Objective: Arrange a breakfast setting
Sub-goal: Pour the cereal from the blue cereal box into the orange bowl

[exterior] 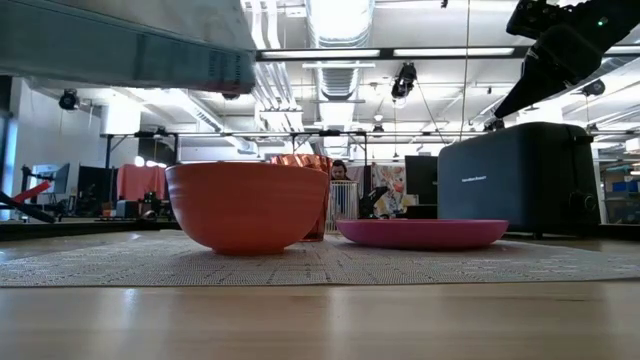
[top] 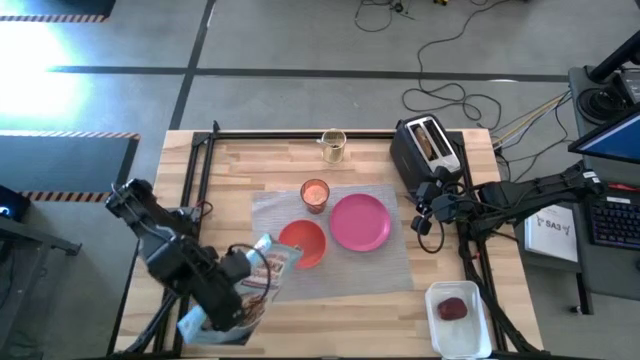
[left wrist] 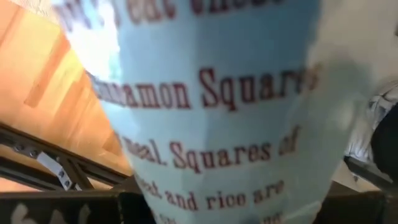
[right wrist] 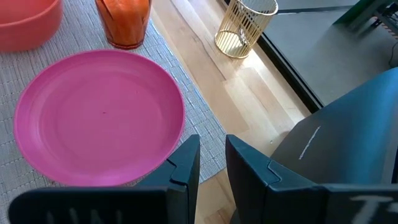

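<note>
Blue cereal bag [top: 225,305] with red words hangs in the left gripper [top: 232,290], whose fingers are closed partway on it near the front left of the wooden table [top: 230,175]. The bag's clear open end tips toward the red-orange bowl [top: 303,243], which sits just beside it on the grey woven placemat [top: 390,265]. In the left wrist view the bag fills almost all we can see, with "Cinnamon Squares" printed on it. Next to the bowl on the mat is the round pink plate [top: 360,221], and behind them, at the mat's far edge, stands the small orange cup [top: 314,194]. The right gripper [top: 436,207] hovers past the plate's right side, beside the black toaster [top: 425,150]. Its two dark fingers [right wrist: 186,163] are nearly closed with only a thin gap, and they hold nothing. A brown toast slice [top: 428,140] sticks up in the toaster. A gold wire holder [top: 333,145] stands at the far edge of the table. A white tray [top: 462,322] at the front right corner has a small dark-red item [top: 453,309] in it.
</note>
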Tool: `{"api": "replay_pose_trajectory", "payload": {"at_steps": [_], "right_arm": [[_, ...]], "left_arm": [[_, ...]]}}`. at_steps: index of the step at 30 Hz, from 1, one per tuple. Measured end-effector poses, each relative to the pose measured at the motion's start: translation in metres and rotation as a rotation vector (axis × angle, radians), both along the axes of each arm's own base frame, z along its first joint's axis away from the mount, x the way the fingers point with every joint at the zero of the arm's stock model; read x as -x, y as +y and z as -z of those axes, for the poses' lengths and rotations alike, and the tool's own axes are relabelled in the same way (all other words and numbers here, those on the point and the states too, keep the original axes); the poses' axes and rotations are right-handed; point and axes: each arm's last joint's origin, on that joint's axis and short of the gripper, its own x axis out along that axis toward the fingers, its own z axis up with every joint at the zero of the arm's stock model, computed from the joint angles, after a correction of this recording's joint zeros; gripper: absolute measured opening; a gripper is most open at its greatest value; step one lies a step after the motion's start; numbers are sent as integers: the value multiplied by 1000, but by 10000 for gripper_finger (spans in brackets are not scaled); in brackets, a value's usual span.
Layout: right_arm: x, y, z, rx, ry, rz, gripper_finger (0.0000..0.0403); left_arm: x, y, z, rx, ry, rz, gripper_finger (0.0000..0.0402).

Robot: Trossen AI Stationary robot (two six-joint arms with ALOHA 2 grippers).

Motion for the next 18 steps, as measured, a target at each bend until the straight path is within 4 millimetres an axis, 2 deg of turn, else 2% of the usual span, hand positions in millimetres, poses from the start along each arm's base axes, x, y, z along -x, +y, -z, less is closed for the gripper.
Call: {"api": "replay_pose_trajectory", "payload": {"at_steps": [8, 18], "right_arm": [[0, 0, 0, 0, 0, 1, 68], [0, 0, 0, 0, 0, 0, 68]], "left_arm": [[-17, 23, -1, 128, 82, 13, 148], [-33, 48, -2, 205, 104, -9, 148]]}}
